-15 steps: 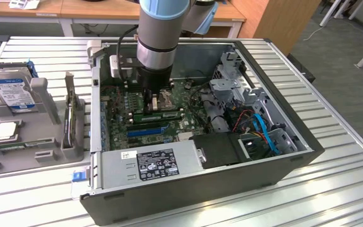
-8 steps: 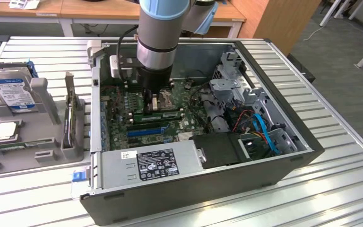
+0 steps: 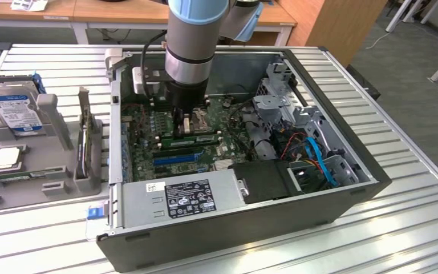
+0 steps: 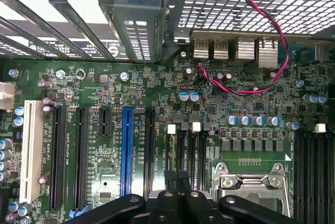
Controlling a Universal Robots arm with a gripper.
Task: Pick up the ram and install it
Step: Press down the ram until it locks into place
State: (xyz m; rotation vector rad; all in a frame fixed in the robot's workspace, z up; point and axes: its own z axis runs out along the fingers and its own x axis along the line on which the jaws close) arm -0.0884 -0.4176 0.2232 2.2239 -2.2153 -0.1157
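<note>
My gripper [image 3: 185, 122] hangs straight down inside the open computer case [image 3: 341, 188], low over the motherboard [image 3: 146, 142]. In the wrist view its black fingers [image 4: 170, 190] are pressed together, so the gripper [image 4: 177, 182] is shut, and I see nothing between them. They sit over the black memory slots [image 4: 184, 150] with white latches, beside the silver processor socket [image 4: 251, 182]. In the exterior view the ram [image 3: 192, 138], a long thin green stick, stands on edge along the slots just below the fingers. Whether the fingers touch it I cannot tell.
Blue slots [image 3: 177, 161] lie nearer the power supply [image 3: 185, 197]. A red and black wire [image 4: 246, 90] loops over the board near the rear ports. On the exterior view's left, a grey tray [image 3: 89, 182] holds a hard drive [image 3: 13, 108], a square processor [image 3: 6, 158] and an upright card [image 3: 86, 140].
</note>
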